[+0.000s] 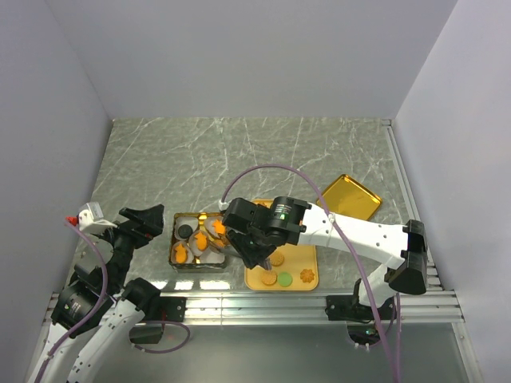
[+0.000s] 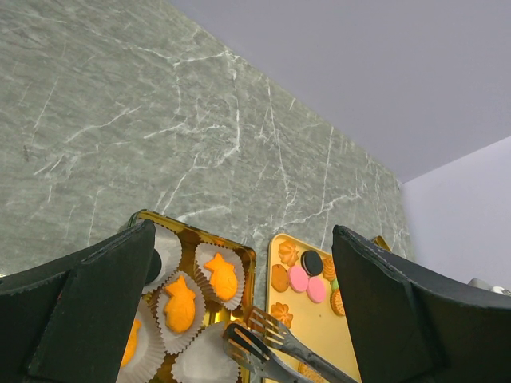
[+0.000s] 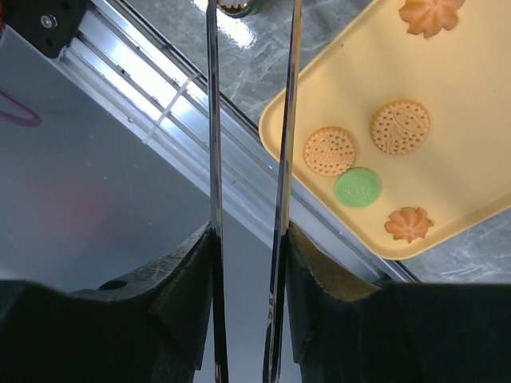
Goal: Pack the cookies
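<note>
A gold tin (image 1: 177, 239) holds white paper cups, some with orange fish-shaped cookies (image 2: 222, 275) in them. To its right, a yellow tray (image 1: 311, 275) carries loose cookies: pink discs (image 2: 299, 278), a dark one (image 2: 312, 262), a green disc (image 3: 358, 187), tan rounds (image 3: 330, 151) and a flower shape (image 3: 408, 224). My right gripper (image 1: 254, 247) is shut on metal tongs (image 3: 214, 159). The tongs' tips (image 2: 259, 339) hang over the tin's near right corner, slightly apart. I cannot tell whether they hold a cookie. My left gripper (image 1: 148, 227) is open, empty, left of the tin.
A gold lid (image 1: 350, 196) lies on the marble table behind and right of the tray. An aluminium rail (image 1: 263, 303) runs along the near edge, just below the tray. Grey walls close in the table on three sides.
</note>
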